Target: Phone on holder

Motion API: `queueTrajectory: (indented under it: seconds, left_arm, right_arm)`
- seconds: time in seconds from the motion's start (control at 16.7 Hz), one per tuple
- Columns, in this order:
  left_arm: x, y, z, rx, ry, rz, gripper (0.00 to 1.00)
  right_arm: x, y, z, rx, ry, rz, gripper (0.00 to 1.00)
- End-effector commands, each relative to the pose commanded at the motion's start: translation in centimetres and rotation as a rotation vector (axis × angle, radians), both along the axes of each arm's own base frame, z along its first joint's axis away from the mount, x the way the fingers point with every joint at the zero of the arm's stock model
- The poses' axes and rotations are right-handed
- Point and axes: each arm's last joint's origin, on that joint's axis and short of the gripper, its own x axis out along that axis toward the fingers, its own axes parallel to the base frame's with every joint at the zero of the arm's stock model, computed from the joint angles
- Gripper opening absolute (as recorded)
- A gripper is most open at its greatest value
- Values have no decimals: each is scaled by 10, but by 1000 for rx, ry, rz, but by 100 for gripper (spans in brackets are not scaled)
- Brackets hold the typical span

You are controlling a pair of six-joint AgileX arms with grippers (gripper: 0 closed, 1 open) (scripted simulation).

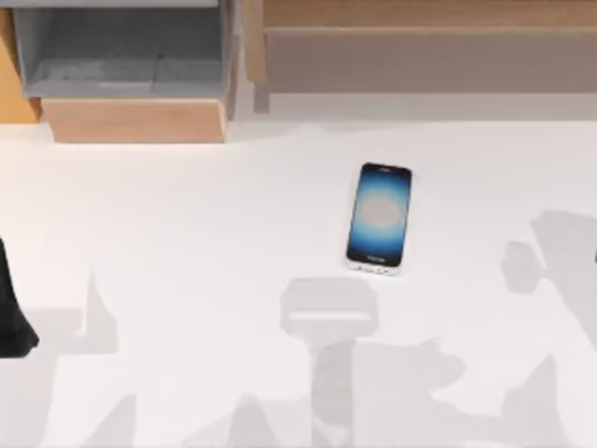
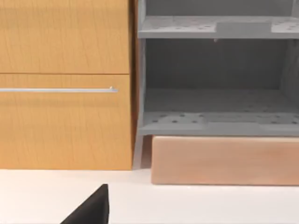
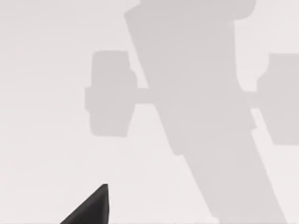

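The phone point(image 1: 379, 219) lies flat and face up on the white table point(image 1: 187, 243), a little right of the middle, its screen glowing blue and pale. Its pale bottom edge points toward the near side and its dark top toward the far side, with the body tilted slightly. Nothing touches it.

At the far left of the table stands a grey shelf unit point(image 1: 121, 51) on a light wooden base point(image 1: 135, 119). In the left wrist view the same grey shelves point(image 2: 215, 74) sit beside an orange wooden cabinet point(image 2: 65, 84) with a thin metal handle point(image 2: 56, 89). A long wooden ledge point(image 1: 429, 42) runs along the far right.

The left arm point(image 1: 11, 313) is a dark shape at the table's left edge, well apart from the phone. A black tip, probably part of the left gripper point(image 2: 91, 209), juts over the table; whether that claw is released or clenched cannot be told. The right gripper point(image 3: 91, 207) shows a similar black tip over bare, shadowed table, its state equally unclear.
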Motion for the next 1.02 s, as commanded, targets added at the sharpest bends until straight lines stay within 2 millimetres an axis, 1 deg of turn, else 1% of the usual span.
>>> queueTrajectory:
  seconds: [0.12,0.24,0.36,0.48,0.66,0.78,0.9,1.02]
  left_arm:
    - [0,0,0,0,0,0,100]
    - [0,0,0,0,0,0,100]
    - [0,0,0,0,0,0,100]
    - [0,0,0,0,0,0,100]
    - [0,0,0,0,0,0,100]
    - [0,0,0,0,0,0,100]
    - [0,0,0,0,0,0,100]
    - [0,0,0,0,0,0,100]
  right_arm:
    - [33,14,-2,-29,191,-22,100]
    - [68,32,-8,-68,359,-39,100]
    - [102,52,-19,-111,500,-51,100]
    - [133,76,-32,-145,600,-56,100]
    - [173,114,-51,-170,679,-52,100]
    - [194,139,-61,-160,687,-42,100]
    - [209,162,-65,-130,668,-26,100]
    - [220,182,-65,-88,634,-6,100]
